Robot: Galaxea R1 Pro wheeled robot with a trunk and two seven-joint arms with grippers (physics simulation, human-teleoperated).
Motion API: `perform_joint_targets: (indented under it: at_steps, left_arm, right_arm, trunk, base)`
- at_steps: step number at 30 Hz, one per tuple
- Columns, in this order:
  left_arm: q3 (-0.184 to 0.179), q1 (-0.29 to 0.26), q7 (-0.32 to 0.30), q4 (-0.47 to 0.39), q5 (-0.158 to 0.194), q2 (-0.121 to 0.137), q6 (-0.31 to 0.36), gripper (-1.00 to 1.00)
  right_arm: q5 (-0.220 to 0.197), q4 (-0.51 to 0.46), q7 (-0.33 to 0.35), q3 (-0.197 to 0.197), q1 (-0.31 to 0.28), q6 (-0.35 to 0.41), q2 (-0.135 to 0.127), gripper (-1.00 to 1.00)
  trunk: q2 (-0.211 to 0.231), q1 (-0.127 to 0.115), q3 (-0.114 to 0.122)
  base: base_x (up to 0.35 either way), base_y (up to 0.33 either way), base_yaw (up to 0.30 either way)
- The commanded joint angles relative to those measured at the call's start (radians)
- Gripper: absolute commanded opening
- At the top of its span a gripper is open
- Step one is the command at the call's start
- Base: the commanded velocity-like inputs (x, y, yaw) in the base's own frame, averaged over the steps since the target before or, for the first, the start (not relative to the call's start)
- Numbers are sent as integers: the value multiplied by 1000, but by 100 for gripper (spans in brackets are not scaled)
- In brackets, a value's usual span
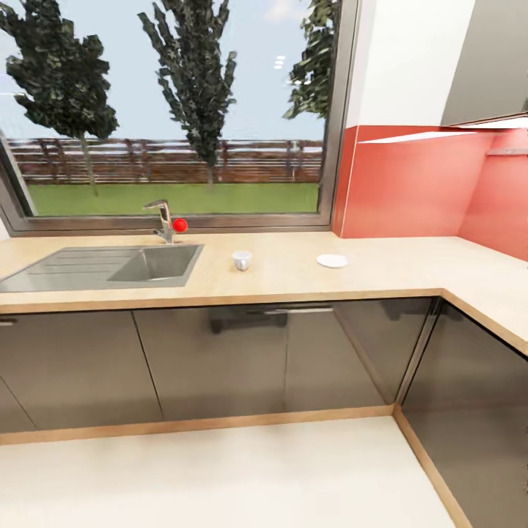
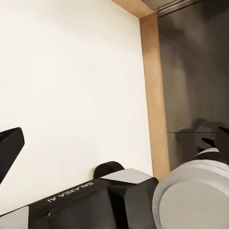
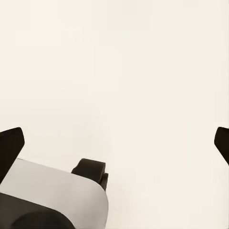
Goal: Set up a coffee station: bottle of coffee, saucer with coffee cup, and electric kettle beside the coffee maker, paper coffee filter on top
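Countertop (image 1: 293,282) runs in front of us as a light beige wood-grain slab, turning a corner at the right under the red backsplash (image 1: 411,183). On it we see the coffee cup (image 1: 242,259), small and white, standing upright just right of the steel sink (image 1: 103,265). Well apart from it to the right lies the saucer (image 1: 332,260), a plain white plate flat on the slab; cup and saucer do not touch. A faucet (image 1: 161,220) with a red knob (image 1: 180,224) stands behind the sink, in front of the large window (image 1: 169,110), through which trees, a lawn and a wooden fence show. Glossy dark-grey cabinet fronts (image 1: 220,359) sit below the counter, with a wood-coloured plinth (image 1: 205,423) along the pale floor (image 1: 220,477).

From the left wrist camera we look down at the pale floor, the wooden plinth and a dark cabinet front beside it, with our own base, lettered GALAXEA, below. The left gripper (image 2: 114,148) shows dark fingertips (image 2: 9,143) at opposite edges, spread wide with nothing between them.

From the right wrist camera we see the floor and part of our base. The right gripper (image 3: 114,143) likewise has its fingertips (image 3: 9,143) far apart at the picture's edges, released and grasping nothing.
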Motion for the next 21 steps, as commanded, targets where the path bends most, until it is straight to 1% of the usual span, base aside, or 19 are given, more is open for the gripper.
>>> perform_joint_targets:
  at_steps: [1,5,8,9,10,13,14,15,16,17,20,21]
  left_arm:
    - [-8,-1,-2,0,8,0,0,100]
    - [-10,-1,-3,0,8,-1,0,100]
    - [-9,-1,-3,-1,9,-11,0,100]
    - [-4,-1,-4,-18,9,-17,5,100]
    - [-4,-1,-5,-43,9,-15,8,100]
    - [-1,-1,-5,-95,9,-12,20,100]
    - [2,-1,-4,-186,9,-4,37,100]
    - [5,-1,-4,-240,9,0,42,100]
    - [8,-1,-4,-269,9,4,47,100]
    - [14,-1,-3,-334,9,12,64,100]
    - [35,-1,-3,-451,9,25,116,100]
    - [60,-1,-3,-542,9,32,166,100]
  right_arm:
    - [9,1,5,-7,-1,-3,0,100]
    - [8,1,7,-9,-1,0,1,100]
    - [7,0,7,-10,-1,1,1,100]
    - [-2,-63,10,-9,-5,1,5,100]
    - [-4,-157,17,-8,-6,7,10,100]
    - [-5,-282,35,-7,-6,46,24,100]
    - [-6,-480,101,-6,-6,207,39,100]
    - [-6,-585,156,-6,-6,312,43,100]
    - [-6,-636,187,-7,-5,366,44,100]
    - [-10,-733,254,-7,-5,465,46,100]
    - [-29,-863,348,-8,-6,590,45,100]
    - [-52,-943,394,-9,-7,662,42,100]
  trunk:
    - [0,0,-1]
    - [0,0,-1]
    - [0,0,-1]
    - [0,0,-1]
    - [0,0,-1]
    - [0,0,-1]
    - [0,0,-1]
    - [0,0,-1]
    - [0,0,-1]
    - [0,0,-1]
    - [0,0,-1]
    - [0,0,-1]
  base:
    - [0,-108,15]
    - [0,-48,7]
    - [0,-16,2]
    - [0,-1,0]
    - [0,0,0]
    - [0,0,0]
    - [0,0,0]
    - [0,0,0]
    - [0,0,0]
    - [0,0,0]
    - [0,0,0]
    - [0,0,0]
